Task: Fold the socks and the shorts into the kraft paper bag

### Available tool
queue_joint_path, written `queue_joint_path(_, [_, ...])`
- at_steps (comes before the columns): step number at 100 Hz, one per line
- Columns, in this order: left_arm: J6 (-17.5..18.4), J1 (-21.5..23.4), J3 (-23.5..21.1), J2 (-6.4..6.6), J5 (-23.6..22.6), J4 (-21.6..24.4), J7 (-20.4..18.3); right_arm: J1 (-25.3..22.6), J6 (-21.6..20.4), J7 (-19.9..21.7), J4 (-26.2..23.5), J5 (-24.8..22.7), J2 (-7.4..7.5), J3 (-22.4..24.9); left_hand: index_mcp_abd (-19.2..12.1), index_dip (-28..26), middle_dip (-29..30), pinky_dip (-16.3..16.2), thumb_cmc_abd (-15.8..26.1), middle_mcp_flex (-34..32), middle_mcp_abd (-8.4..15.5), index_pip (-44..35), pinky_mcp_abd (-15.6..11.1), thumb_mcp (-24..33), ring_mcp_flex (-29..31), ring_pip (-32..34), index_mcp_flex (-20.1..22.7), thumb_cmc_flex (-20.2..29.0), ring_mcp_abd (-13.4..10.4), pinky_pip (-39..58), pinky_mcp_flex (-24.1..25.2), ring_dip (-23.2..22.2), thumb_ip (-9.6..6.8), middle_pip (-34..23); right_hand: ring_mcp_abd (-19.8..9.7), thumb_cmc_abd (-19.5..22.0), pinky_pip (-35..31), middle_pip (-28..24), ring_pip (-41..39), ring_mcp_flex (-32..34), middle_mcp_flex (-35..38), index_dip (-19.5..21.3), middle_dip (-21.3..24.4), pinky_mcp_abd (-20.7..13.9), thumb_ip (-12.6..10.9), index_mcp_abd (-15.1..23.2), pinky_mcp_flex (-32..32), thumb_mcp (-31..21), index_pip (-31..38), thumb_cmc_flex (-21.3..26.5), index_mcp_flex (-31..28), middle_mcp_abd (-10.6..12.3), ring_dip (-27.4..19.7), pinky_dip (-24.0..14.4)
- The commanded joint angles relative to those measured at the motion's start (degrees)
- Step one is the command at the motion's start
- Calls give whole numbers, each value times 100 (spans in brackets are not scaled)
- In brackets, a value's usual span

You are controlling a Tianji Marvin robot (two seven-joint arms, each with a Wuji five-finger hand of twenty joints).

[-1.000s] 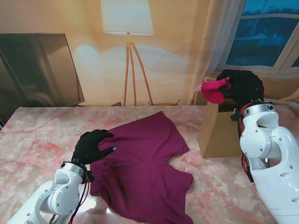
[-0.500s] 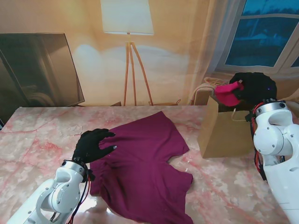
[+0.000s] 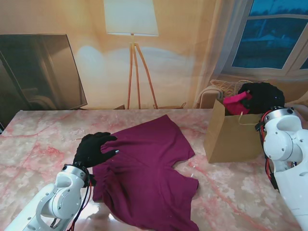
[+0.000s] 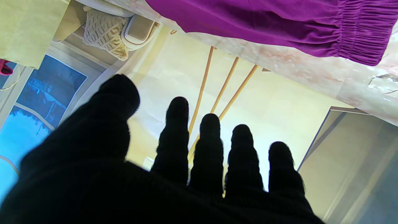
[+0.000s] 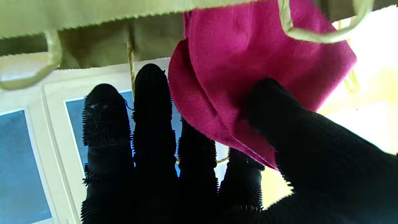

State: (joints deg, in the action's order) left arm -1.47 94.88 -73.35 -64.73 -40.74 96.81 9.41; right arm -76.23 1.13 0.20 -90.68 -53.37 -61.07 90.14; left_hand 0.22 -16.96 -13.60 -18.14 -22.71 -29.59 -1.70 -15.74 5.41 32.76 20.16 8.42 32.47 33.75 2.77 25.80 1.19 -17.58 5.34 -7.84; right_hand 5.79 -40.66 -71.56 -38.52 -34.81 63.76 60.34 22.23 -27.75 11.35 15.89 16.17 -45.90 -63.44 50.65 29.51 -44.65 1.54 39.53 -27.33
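- Pink sock (image 3: 235, 102) is pinched in my right hand (image 3: 262, 97), right over the bag (image 3: 231, 137) mouth.
- Left hand (image 3: 94, 149) hovers spread and empty over the edge of the shorts (image 3: 149, 168), well apart from the bag.

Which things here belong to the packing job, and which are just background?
Job:
- pink sock, held by the right robot hand at the bag's mouth
- bag
- shorts, spread flat, left robot hand at their edge

Background:
- floor lamp
- TV
- window
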Motion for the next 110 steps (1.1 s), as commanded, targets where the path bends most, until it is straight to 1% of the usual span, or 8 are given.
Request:
queue_joint_path(1, [-11,36,-10,27,10,30,11,-67,32,26,-3,-92,-10,-26,57,-10,49,3,100,105,-90,105,-181,-78,-133,-53,-21,-60,-182,-43,62,48,-249,37,52,65,233,-46,256,-266,-387,62,139,-82,79,-310,314,19,-546,-304,241,65,-83,-400])
queue_joint_path(4, [-11,39,-11,26,4,27,21,-75,48,36,-5,-97,-9,-30,57,-10,47,-1,93,104,-79,103,-182,-87,-129,-49,-15,-72,-173,-43,57,46,-242,34,43,121,300,-29,304,-361,-503,84,157,-75,-35,-440,416,-26,-829,-445,261,70,-91,-444])
queue_joint_path(9, [-12,49,-20,29,-30,32,32,-89,93,54,-12,-113,-7,-33,61,-8,46,-9,116,107,-87,108,-172,-109,-130,-46,-25,-108,-173,-37,54,43,-223,32,24,288,401,14,366,-499,-690,403,174,-78,-631,-655,549,-121,-1507,-732,308,87,-114,-514])
queue_joint_path(14, [-14,64,-34,30,-54,46,42,-108,126,92,-29,-99,-6,-23,70,-8,43,-18,115,100,-84,108,-168,-120,-127,-41,-24,-116,-175,-31,59,41,-209,26,17,330,463,63,435,-647,-868,481,185,-50,-789,-741,695,-101,-1743,-764,445,101,-139,-529])
queue_joint_path(45, [0,141,-108,33,-86,114,49,-262,58,245,-180,-257,28,109,84,-10,35,-65,182,81,-97,101,-188,-154,-110,-19,-8,-139,-162,-2,82,30,-176,17,-117,324,738,625,987,-1488,-1710,370,421,-78,-823,-787,1486,111,-2259,-1052,1253,309,-369,-599])
queue_joint_path(60, [29,133,-92,32,-69,88,51,-345,63,297,-287,-94,13,138,49,-29,23,-89,404,27,-107,60,-171,-161,-59,-11,61,8,-199,26,43,32,-205,0,-122,969,1246,1076,1558,-1914,-2062,230,727,-201,-942,-782,1854,513,-2367,-1177,1436,250,-733,-526])
queue_joint_path(77, [35,166,-90,52,-130,142,-8,-563,-257,-73,-524,-147,-28,174,20,-42,19,-111,539,16,-74,27,-146,-149,-49,-10,80,165,-210,68,1,38,-260,-1,-339,1285,2108,1338,2120,-2311,-2230,189,1112,-487,-978,-820,2366,589,-2342,-1167,1444,243,-1309,-111])
queue_joint_path(110, [25,232,-43,75,-380,234,29,-1274,-965,-548,-1569,-172,-113,217,16,-58,-64,-454,836,-311,-178,-74,2,-195,433,222,167,581,-45,883,-562,-72,-259,-114,-396,1760,2207,1670,2168,-2054,-1763,214,1401,-722,-970,-677,2115,644,-2219,-951,1191,251,-1584,144])
